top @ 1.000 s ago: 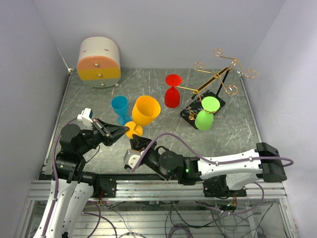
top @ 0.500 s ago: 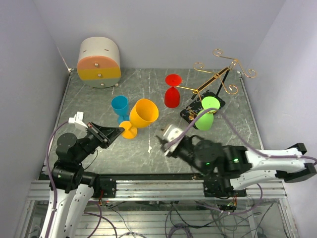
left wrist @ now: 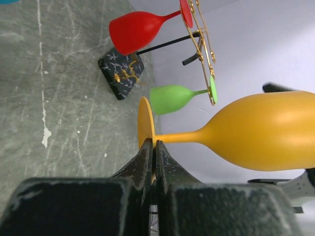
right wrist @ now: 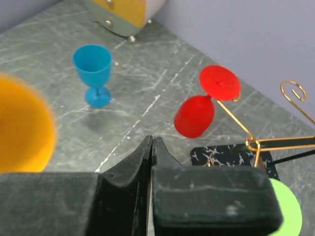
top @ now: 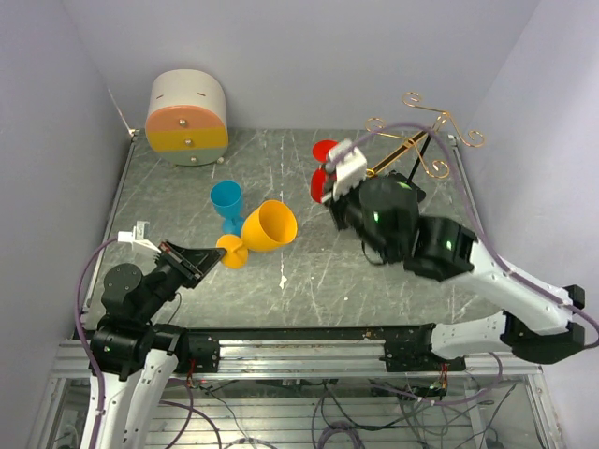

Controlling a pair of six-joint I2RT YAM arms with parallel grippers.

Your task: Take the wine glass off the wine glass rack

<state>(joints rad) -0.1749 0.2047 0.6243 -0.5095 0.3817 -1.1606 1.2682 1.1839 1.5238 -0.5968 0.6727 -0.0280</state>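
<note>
The wine glass rack [top: 426,140] has gold wire arms, a black post and a black base [left wrist: 120,73]. A red glass [top: 325,164] hangs from one arm; it also shows in the right wrist view [right wrist: 194,115]. A green glass [left wrist: 172,98] hangs from another arm, hidden by my right arm in the top view. My left gripper [left wrist: 153,143] is shut on the foot of an orange glass [top: 267,226], held tilted over the table. My right gripper [right wrist: 152,140] is shut and empty, above the table just near of the red glass.
A blue glass [top: 226,201] stands upright on the table, left of the orange one. A round drawer box [top: 187,117] sits at the back left. Side walls close in the grey marble table [top: 281,299].
My right arm has left the orange glass's foot and swung back right to the rack, now covering the green glass. My left gripper has drawn back slightly with the orange glass.
</note>
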